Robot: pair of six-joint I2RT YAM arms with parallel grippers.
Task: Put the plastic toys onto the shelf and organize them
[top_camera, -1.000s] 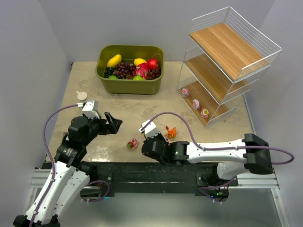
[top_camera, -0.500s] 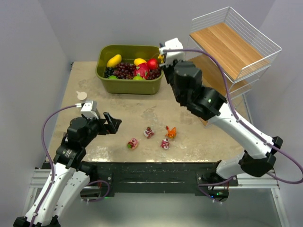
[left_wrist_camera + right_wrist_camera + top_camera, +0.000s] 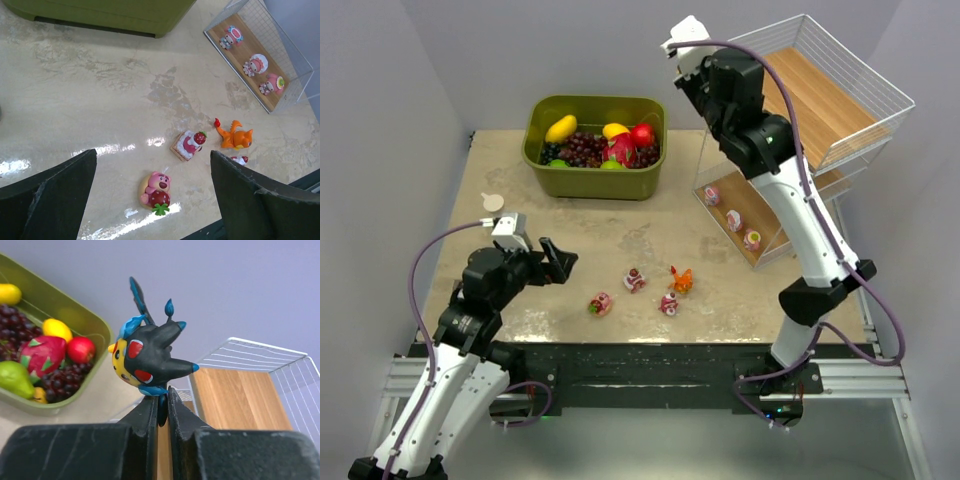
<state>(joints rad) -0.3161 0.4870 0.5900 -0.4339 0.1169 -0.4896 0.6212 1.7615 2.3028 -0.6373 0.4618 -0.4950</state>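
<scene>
Step in hand, by judgement: carrying the black spiky figurine (image 3: 150, 357) to the top tier of the white wire shelf (image 3: 815, 95), with the right arm raised high beside it. To do this well: bring the right pincer (image 3: 164, 401) over the wire rim from above, not through the side, then lower until the toy's base is close to the wood before letting go. Also worth steering the long ears and tail clear of the wires, and moving slowly, because gripped only by one thin lower tip and probably easy to pivot. In the right wrist view: nearly closed, only a narrow slit between the two black fingers, pinching that small blue lower part; body of the figurine above the fingertips, tilted, touching nothing else. Left pincer (image 3: 153, 159) spread wide, holding nothing, hovering above the surface (image 3: 75, 100) over a pink bear with a strawberry (image 3: 156, 190) and a cake-slice toy (image 3: 189, 144). Beside these, an orange creature (image 3: 235, 137) and one more small toy, half hidden. Already on the bottom tier: three rounded pink and white figurines (image 3: 734, 220). Further back, an olive-green bin (image 3: 595, 182) of fruit, not to be touched.
</scene>
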